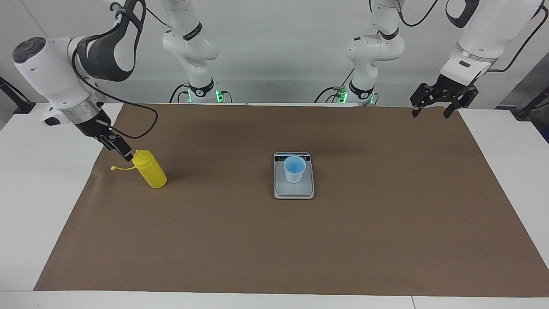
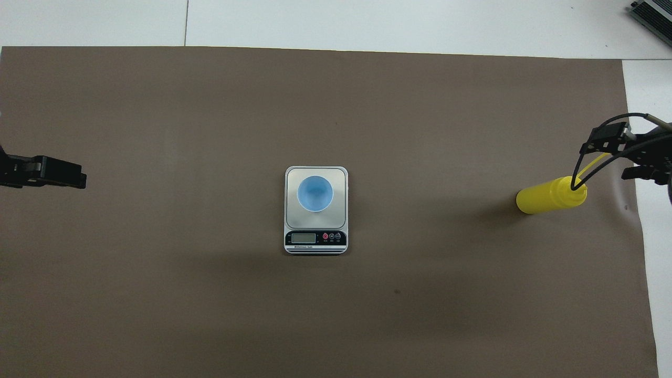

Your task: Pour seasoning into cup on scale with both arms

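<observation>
Table (image 1: pixel 25 206): white top, covered almost wholly by a brown paper sheet (image 1: pixel 274 240) (white margins show at both ends and along the edge farthest from the robots).

Right arm (image 1: pixel 47 77): white, jointed, with a black cable looping down from the wrist. It reaches down over the right arm's end of the sheet.

Left arm (image 1: pixel 480 38): white, jointed, waiting raised over the corner of the sheet at its own end of the table, close to the robots.

Scale (image 1: pixel 294 191): flat, silver-grey, rectangular, lying at the middle of the sheet. Its dark display strip (image 2: pixel 315 239) is on the end nearest the robots.

Bottle (image 1: pixel 150 169): yellow squeeze bottle, standing upright on the sheet near the right arm's end, well apart from the scale. Its thin cap strap (image 1: pixel 122 168) hangs out sideways toward the table's end.

Left gripper (image 1: pixel 433 109): black, fingers spread wide and pointing down, holding nothing.

Right gripper (image 1: pixel 124 154): black, angled down, its tip just beside the bottle's nozzle; whether it touches cannot be told. Fingers spread (in the overhead view one lies on each side of the strap), gripping nothing.

Cup (image 1: pixel 294 169): small, light blue, no handle, standing upright on the scale's weighing plate.
</observation>
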`<state>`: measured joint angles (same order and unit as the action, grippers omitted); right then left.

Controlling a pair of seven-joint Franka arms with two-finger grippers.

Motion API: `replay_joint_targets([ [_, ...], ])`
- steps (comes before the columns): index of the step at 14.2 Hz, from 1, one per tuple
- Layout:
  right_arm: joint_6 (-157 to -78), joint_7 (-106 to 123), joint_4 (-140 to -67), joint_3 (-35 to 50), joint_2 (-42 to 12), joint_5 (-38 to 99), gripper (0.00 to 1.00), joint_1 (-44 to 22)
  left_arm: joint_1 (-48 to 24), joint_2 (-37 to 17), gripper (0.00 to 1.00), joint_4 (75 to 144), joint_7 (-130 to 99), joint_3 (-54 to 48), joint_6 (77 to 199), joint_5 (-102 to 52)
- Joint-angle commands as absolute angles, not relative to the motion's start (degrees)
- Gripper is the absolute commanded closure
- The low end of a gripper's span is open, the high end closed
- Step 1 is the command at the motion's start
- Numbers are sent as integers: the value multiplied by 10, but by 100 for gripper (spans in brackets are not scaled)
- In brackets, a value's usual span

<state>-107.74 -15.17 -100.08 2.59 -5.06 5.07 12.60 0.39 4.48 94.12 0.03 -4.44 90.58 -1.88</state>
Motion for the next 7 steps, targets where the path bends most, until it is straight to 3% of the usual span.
replay_joint_targets([
  [1, -1084, -129, -1007, 26, -31, 28, 0, 90, 12, 53, 0, 947, 6, -47, 901, -27],
  [7, -1036, -128, -1007, 32, 28, -11, 0, 46, 12, 53, 0, 947, 6, -47, 901, -27],
])
